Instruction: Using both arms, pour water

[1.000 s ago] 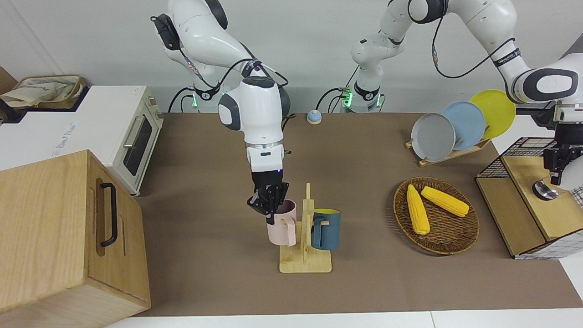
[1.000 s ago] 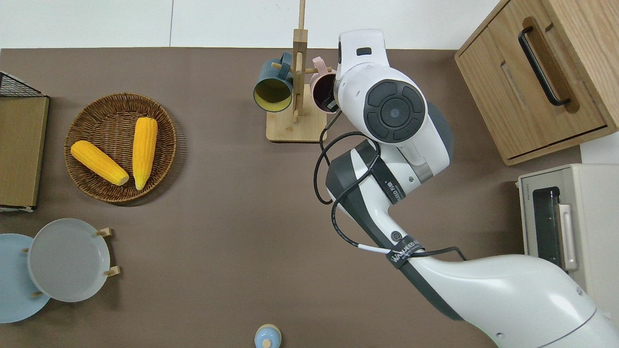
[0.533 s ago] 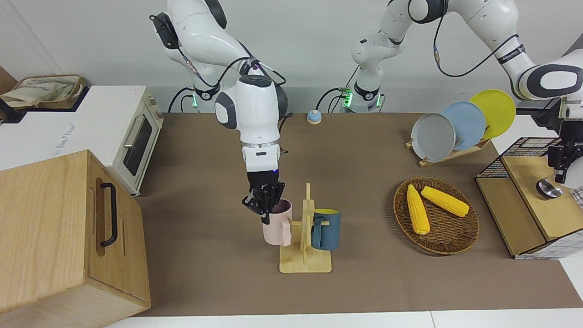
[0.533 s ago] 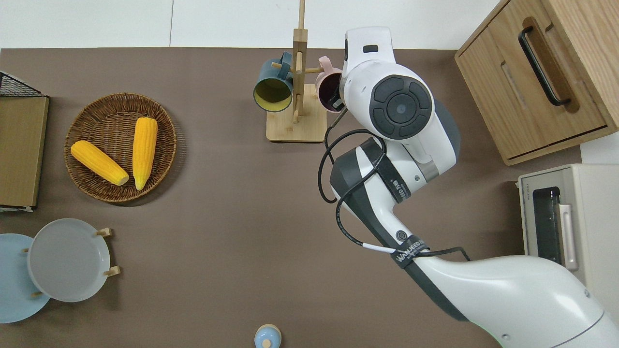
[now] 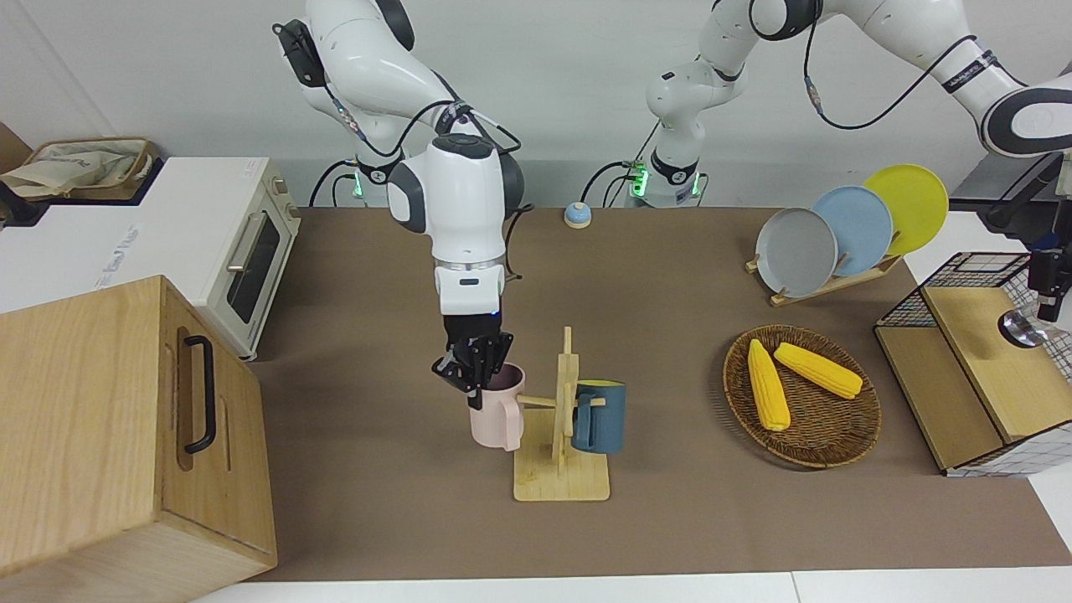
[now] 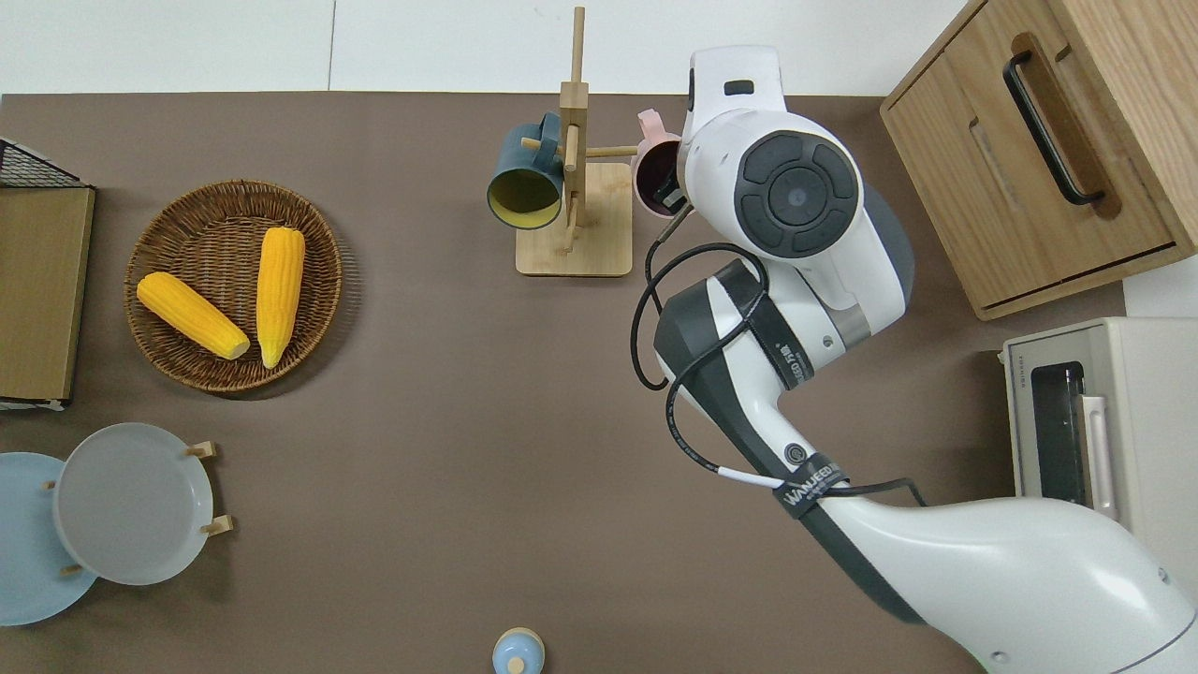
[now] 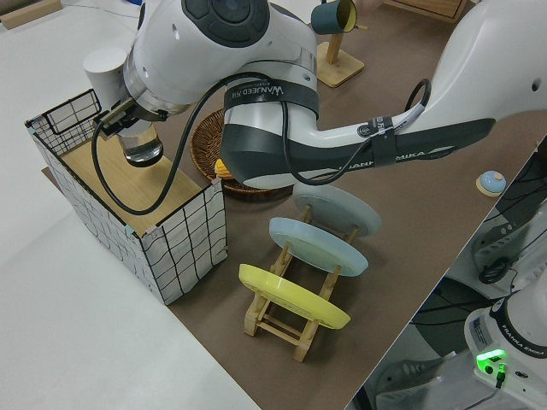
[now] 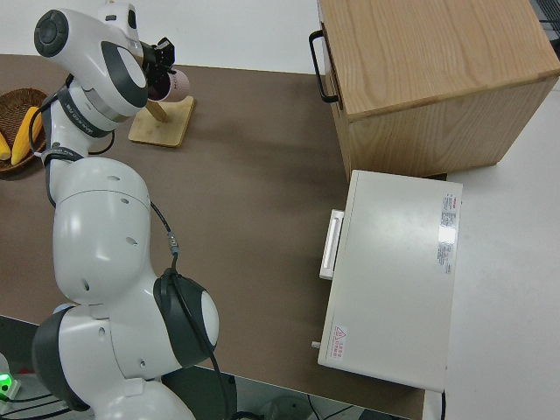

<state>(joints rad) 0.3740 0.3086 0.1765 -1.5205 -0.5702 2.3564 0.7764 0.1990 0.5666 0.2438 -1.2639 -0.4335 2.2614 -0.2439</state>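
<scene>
At centre frame in the front view, the right hand (image 5: 474, 374) pinches the rim of the pink mug (image 5: 497, 409), its handle just off the wooden rack (image 5: 563, 456)'s peg. At far right, the left hand (image 5: 1047, 289) holds a white container with a clear end over the wire basket (image 7: 128, 192), though its grip cannot be told. Next, seemingly, both vessels meet; the blue mug (image 5: 600, 417) crowds the rack.

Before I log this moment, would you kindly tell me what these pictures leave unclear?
- Right gripper at the pink mug: overhead, its own arm hides it.
- Left gripper over the wire box: front view's edge crops it.
- Whether the container holds water: not discernible.
</scene>
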